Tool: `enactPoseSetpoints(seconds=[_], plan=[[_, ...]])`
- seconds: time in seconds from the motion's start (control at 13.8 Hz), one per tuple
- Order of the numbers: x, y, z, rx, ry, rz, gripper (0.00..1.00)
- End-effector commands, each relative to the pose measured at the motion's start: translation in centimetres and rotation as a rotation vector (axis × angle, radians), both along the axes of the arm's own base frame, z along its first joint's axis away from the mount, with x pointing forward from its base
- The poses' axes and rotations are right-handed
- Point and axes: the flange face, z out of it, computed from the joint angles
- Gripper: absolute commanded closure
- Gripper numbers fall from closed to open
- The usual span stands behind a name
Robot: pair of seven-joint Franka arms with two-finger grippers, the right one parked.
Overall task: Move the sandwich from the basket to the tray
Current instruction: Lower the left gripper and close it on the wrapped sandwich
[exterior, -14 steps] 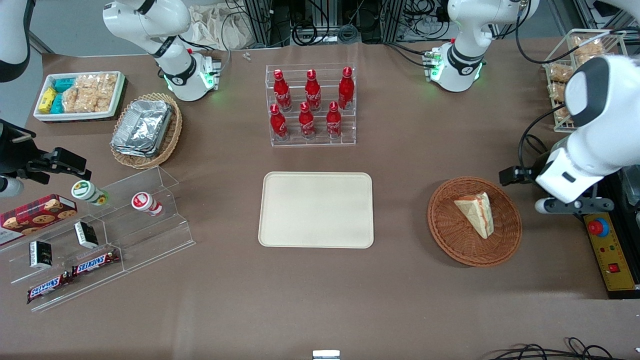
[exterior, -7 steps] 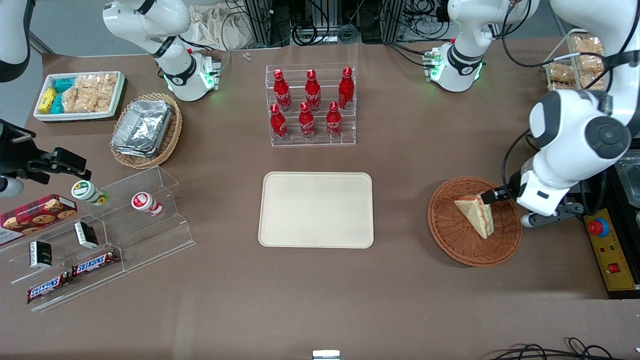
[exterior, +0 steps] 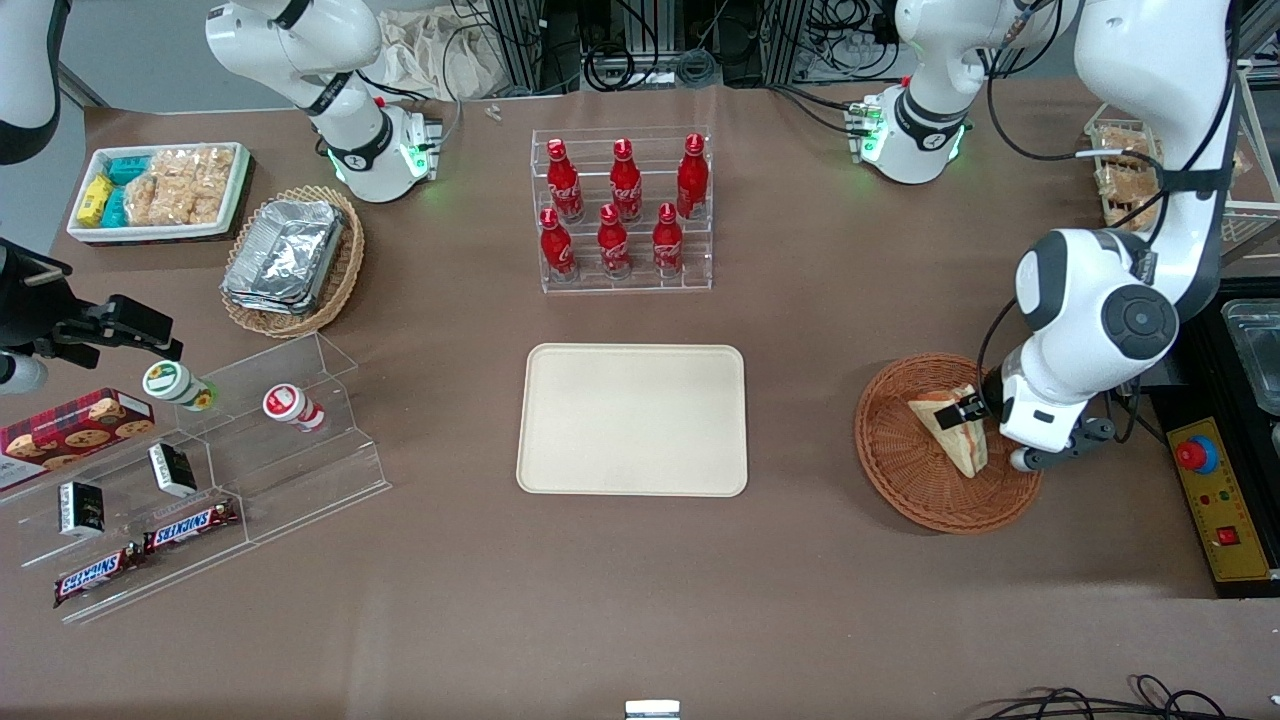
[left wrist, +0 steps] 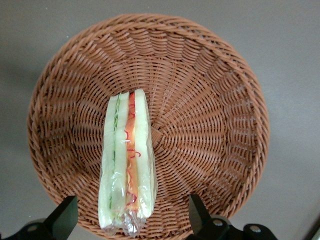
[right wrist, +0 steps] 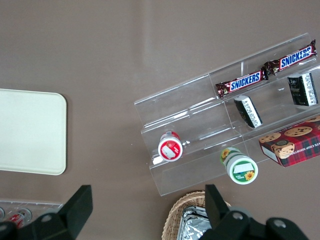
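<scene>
Reddish-brown wicker: the basket [exterior: 946, 442] sits toward the working arm's end of the table w/ the sandwich [exterior: 951, 428] lying in it, wrapped in clear film. The gripper [exterior: 968, 408] hangs directly over that sandwich, above the part of the wedge farther from the front camera; its black fingertip shows against the pale bread in the front view.

In the wrist view the fingers [left wrist: 64, 220] stand spread wide, one on each side of the sandwich [left wrist: 126, 162], not touching it, nothing held. The cut edge faces up at the camera: white bread layers, green strip, orange-red filling. The sandwich runs lengthwise between the two fingers, its nearer end about level w/ the fingertips. Basket weave [left wrist: 210, 115] shows all round it; the wedge lies off-centre in the basket.

The tray [exterior: 632, 420], cream-beige, lies flat on the brown table [exterior: 640, 600], well apart from the gripper, sideways toward the parked arm's end, approx. mid-table. Nothing on it.

Farther from the front camera than the tray: a clear rack of red bottles [exterior: 622, 210]. Toward the parked arm's end: a tan oval basket w/ foil containers [exterior: 291, 258], a white box of snack packets [exterior: 160, 190], and a clear stepped shelf w/ Snickers bars [exterior: 150, 545].
</scene>
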Motion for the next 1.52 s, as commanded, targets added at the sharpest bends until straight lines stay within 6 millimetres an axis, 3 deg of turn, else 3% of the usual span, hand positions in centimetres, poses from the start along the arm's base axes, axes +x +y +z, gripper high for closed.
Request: enactPoseSetpoints(seconds=[0.0,0.65,0.72,0.8,0.94,1.09,1.45], plan=[[-0.7,0.0,-1.7,0.008,-0.012,0.017,0.0],[-1.6,0.4,-5.2,0.007,0.001,0.022,0.02],[-1.6,0.4,-5.4,0.007,0.004,0.022,0.2],[-1.5,0.5,-5.4,0.007,0.002,0.024,0.46],[-1.6,0.9,-5.5,0.01,0.004,0.029,0.88],[-1.4,1.0,-5.4,0.011,0.001,0.032,1.0],[-1.3,1.1,-5.0,0.011,-0.002,0.032,1.0]])
